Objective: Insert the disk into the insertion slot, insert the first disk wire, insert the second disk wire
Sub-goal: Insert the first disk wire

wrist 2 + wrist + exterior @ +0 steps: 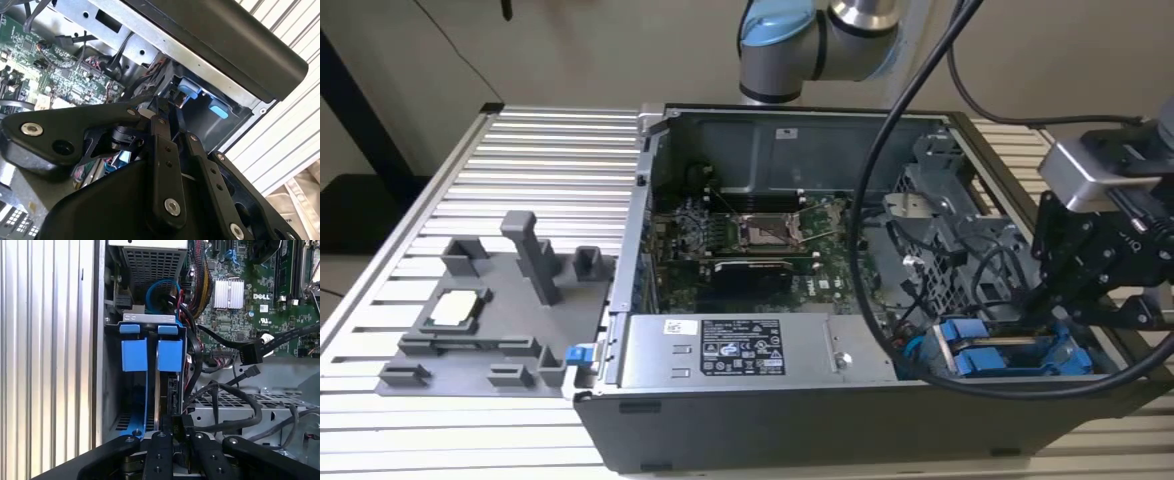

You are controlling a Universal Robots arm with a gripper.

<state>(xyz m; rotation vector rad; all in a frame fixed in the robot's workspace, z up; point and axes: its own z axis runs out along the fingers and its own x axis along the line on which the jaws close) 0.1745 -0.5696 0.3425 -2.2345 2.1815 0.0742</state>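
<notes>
Ribbed aluminium table point(534, 150), open case point(787, 430). Disk point(169, 356) edge-on in insertion slot point(111, 390), long axis straight ahead of gripper point(176, 426); jaws drawn narrow on a wire's plug.

disk point(169, 356) in blue frame, on edge inside insertion slot point(150, 317)

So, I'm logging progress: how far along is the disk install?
Done, it seems: the disk sits in the slot. In hand: the gripper is at the disk's edge. Left: both wires, one with its plug in the gripper.
</notes>
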